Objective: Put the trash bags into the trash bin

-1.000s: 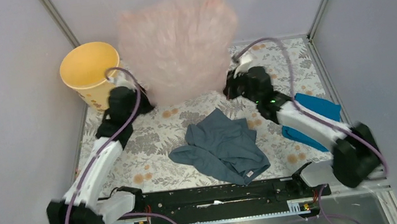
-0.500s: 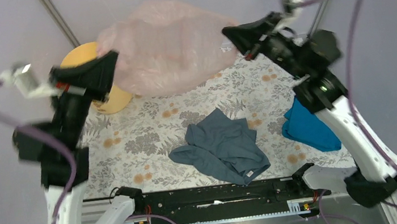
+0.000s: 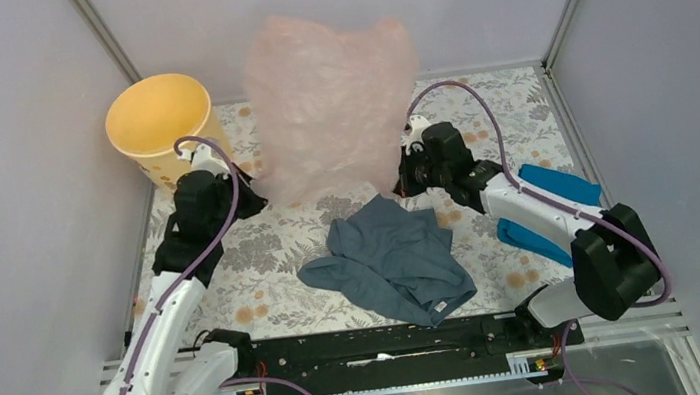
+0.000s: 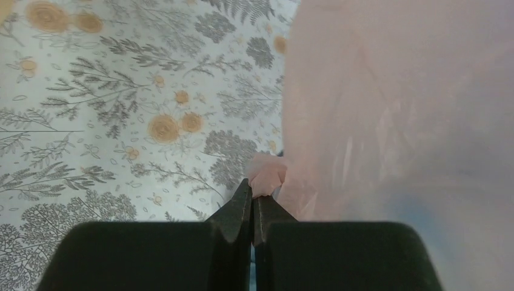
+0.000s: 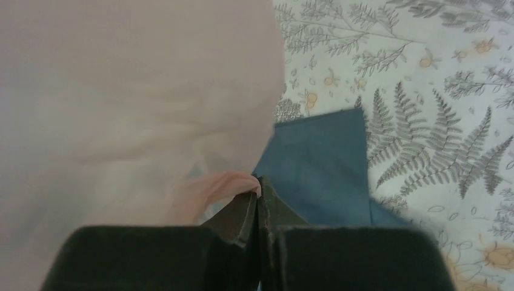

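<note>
The pale-pink translucent trash bag (image 3: 329, 99) billows upright above the table's far middle, held between both grippers. My left gripper (image 3: 254, 184) is shut on the bag's left bottom edge; the pinched pink film (image 4: 267, 176) bunches at its tips (image 4: 253, 191). My right gripper (image 3: 401, 173) is shut on the bag's right bottom edge (image 5: 230, 182), its tips (image 5: 259, 185) above the grey-blue garment (image 5: 321, 163). The yellow-orange trash bin (image 3: 158, 120) stands at the far left, just behind my left gripper, open and apparently empty.
A grey-blue garment (image 3: 394, 258) lies crumpled in the table's middle. A bright blue folded cloth (image 3: 554, 208) lies at the right under my right arm. Grey walls and metal posts enclose the floral-patterned table (image 3: 243, 261).
Both arms have come down from a raised pose. The bag, spread wide half a second ago, now stands tall and narrower between the grippers.
</note>
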